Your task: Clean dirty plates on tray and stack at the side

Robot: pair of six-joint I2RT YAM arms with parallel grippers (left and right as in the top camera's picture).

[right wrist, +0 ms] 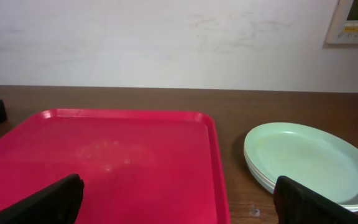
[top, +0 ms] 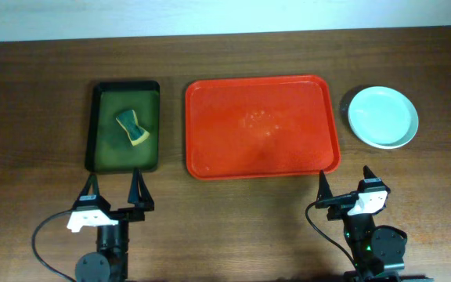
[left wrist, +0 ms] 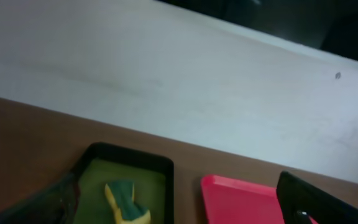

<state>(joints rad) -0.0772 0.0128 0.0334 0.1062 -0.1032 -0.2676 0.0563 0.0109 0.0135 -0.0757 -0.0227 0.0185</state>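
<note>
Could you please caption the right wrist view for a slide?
Open right tool faces the plate-free red rectangular plastic tray, beside stacked round pale mint plates on a brown wooden table.

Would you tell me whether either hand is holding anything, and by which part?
Nothing is held: the left hand and right hand are both open and empty.

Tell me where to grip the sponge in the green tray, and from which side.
Pinch the sponge across its narrow waist, coming straight down from above with the left hand. It lies flat and diagonal inside the green tray, whose raised rim would likely block a sideways approach.
</note>
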